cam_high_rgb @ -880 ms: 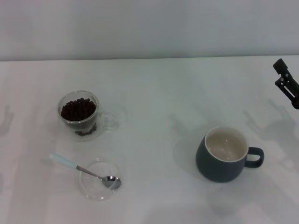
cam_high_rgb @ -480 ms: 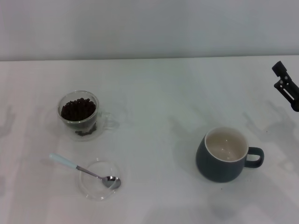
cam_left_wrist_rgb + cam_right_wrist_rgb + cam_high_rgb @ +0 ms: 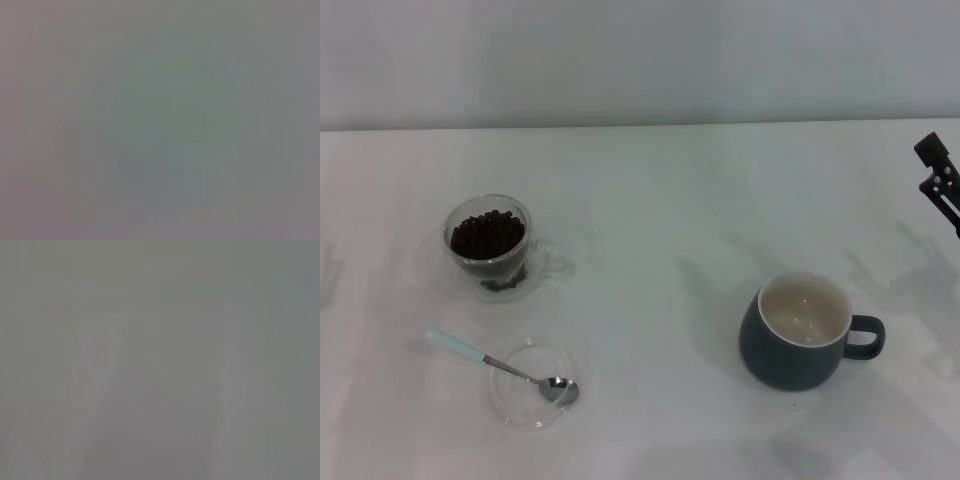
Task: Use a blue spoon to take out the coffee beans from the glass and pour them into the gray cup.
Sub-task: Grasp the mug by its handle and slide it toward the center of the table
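only overhead: right gripper (image 3: 940, 180) at the table (image 3: 660, 200) edge, fingers' state unclear; both wrist views blank

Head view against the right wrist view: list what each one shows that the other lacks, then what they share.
Only the head view shows the task items: the glass holding coffee beans, the blue spoon lying across a clear dish, the empty gray cup, and the right gripper at the table's right edge. The right wrist view shows only a blank gray field. They share no identifiable object.
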`<state>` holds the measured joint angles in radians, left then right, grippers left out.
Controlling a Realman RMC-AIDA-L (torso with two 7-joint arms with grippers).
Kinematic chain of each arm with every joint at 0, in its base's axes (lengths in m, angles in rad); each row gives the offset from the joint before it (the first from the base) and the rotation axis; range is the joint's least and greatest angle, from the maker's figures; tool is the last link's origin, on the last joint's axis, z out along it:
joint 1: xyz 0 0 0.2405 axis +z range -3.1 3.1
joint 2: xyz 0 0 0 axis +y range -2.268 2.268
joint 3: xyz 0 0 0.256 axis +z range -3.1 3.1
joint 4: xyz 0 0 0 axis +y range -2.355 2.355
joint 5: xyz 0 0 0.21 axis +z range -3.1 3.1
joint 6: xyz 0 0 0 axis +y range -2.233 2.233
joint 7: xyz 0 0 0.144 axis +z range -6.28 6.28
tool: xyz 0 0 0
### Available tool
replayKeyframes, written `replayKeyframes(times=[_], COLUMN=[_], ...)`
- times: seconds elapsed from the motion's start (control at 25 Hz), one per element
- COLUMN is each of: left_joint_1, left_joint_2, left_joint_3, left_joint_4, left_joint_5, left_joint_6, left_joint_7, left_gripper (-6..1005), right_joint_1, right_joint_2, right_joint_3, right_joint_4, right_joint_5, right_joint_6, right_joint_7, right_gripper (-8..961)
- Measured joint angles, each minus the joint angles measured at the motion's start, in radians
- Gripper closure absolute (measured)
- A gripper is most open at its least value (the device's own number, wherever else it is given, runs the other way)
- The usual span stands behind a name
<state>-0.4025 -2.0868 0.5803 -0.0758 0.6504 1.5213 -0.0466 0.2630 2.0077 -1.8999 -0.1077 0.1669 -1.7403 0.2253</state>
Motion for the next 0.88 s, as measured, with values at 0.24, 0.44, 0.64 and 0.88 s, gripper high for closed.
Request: replayKeyframes(times=[0.24, 0.44, 0.64, 0.88], left_joint_1=[0.034, 0.043, 0.046, 0.064], left_joint_2=[-0.001, 0.001, 0.003, 0.003], left_joint_3=[0.000, -0.001, -0.001, -0.001], left_joint_4=[-0.008, -0.023, -0.024, -0.015], left_joint_5=[0.008, 0.014, 0.015, 0.015], left_joint_6=[0.029, 0.038, 0.030, 0.024], left_joint_7=[-0.019, -0.020, -0.021, -0.020], left_gripper=[114, 115, 115, 114], right_joint_1=[-0.017, -0.019, -0.030, -0.067], right_joint_2=[-0.001, -0.008, -0.019, -0.005], right_joint_3=[-0.002, -0.004, -0.005, -0.041], right_joint_4=[0.035, 0.110, 0.161, 0.183], right_joint_5=[0.000, -0.021, -0.124, -0.171], right_joint_6=[0.005, 0.007, 0.029, 0.042], right_joint_7=[0.006, 0.096, 0.120, 0.124], right_gripper=[99, 102, 105, 108])
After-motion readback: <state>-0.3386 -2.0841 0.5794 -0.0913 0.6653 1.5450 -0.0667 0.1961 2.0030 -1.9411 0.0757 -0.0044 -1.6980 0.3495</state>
